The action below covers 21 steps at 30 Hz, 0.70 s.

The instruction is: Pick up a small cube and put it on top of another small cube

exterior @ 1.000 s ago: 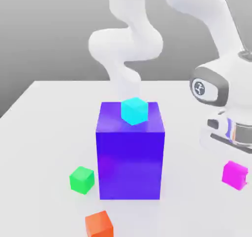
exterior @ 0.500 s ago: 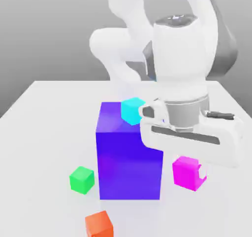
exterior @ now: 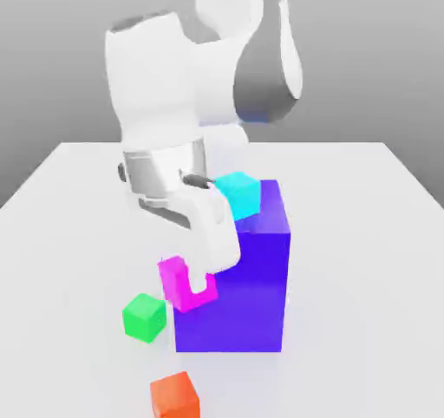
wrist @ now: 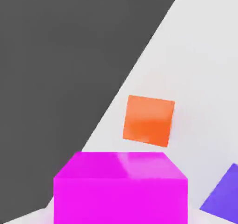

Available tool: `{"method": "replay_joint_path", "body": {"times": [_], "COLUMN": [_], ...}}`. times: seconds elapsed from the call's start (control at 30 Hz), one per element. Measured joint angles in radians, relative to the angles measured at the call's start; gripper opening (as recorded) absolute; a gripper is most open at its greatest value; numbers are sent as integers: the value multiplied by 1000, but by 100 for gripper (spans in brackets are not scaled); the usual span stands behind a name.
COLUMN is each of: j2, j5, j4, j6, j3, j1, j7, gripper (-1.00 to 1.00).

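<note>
We held the small, rigid, light-looking magenta cube (exterior: 185,284) pinched in our gripper (exterior: 187,288) by opposite flat faces, in front of the left part of the big blue-purple block (exterior: 247,273).

We get bright, even render light, only soft faint shadows on the white table (exterior: 69,191) around the big blue-purple block (exterior: 247,295), slight sheen on its top, mild softness throughout.
</note>
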Motion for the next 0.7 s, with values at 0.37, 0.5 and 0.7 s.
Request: {"method": "replay_joint_path", "body": {"times": [0.37,0.5,0.7], "j2": [-64,-67,-35], "j5": [-144,-268,-376], "j4": [-163,-214,-208], "j6": [19,21,34], "j3": [21,70,106], "j1": [-155,-236,-291], "j7": [383,578,681], "gripper": [-100,-100,-100]}}
